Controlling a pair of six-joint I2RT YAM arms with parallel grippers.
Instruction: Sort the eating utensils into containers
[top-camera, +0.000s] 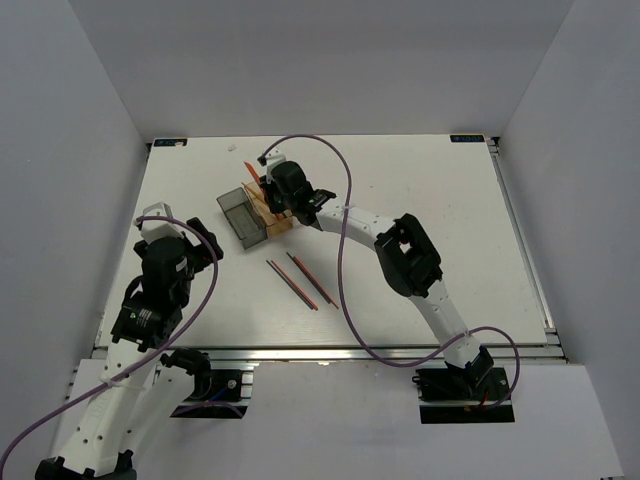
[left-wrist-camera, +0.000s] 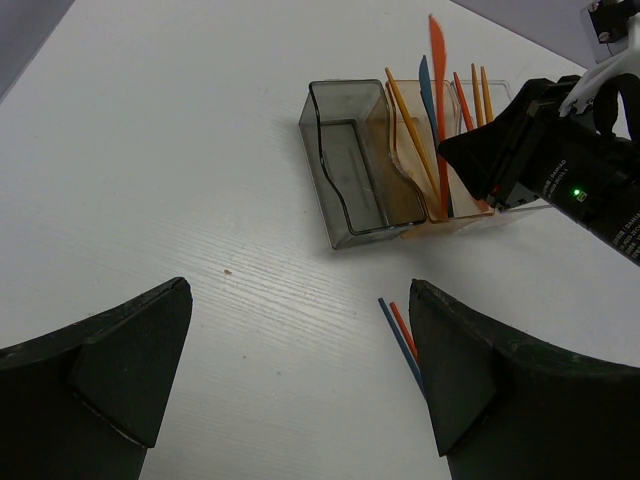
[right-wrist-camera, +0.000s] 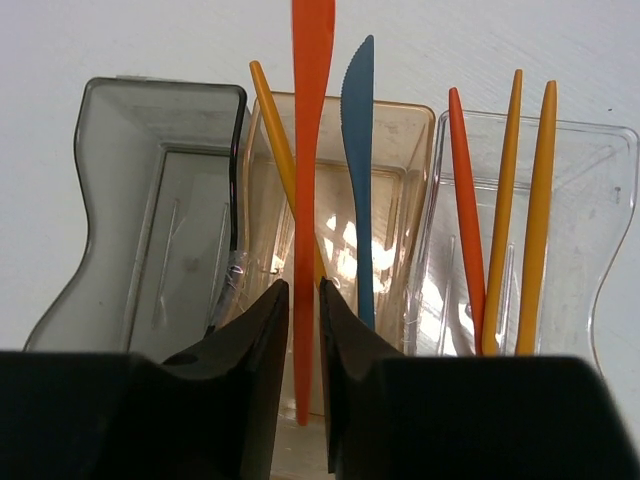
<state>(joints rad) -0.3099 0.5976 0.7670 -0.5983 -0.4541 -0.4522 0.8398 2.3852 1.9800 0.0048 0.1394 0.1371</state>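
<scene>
Three joined containers stand mid-table: a smoky grey bin (right-wrist-camera: 110, 200) that is empty, an amber bin (right-wrist-camera: 400, 130) and a clear bin (right-wrist-camera: 600, 200). My right gripper (right-wrist-camera: 303, 290) is opening around an orange knife (right-wrist-camera: 310, 150) that stands upright in the amber bin, beside a blue knife (right-wrist-camera: 358, 180) and a yellow-orange utensil (right-wrist-camera: 272, 120). The clear bin holds three orange utensils (right-wrist-camera: 505, 200). Loose slim utensils (top-camera: 300, 280) lie on the table in front of the bins; a blue one (left-wrist-camera: 400, 340) and a red one (left-wrist-camera: 403, 325) show by my right finger. My left gripper (left-wrist-camera: 300, 370) is open and empty above the table.
The right arm (left-wrist-camera: 560, 170) reaches over the bins from the right. The bins (top-camera: 240, 213) sit left of centre in the top view. White walls enclose the table on three sides.
</scene>
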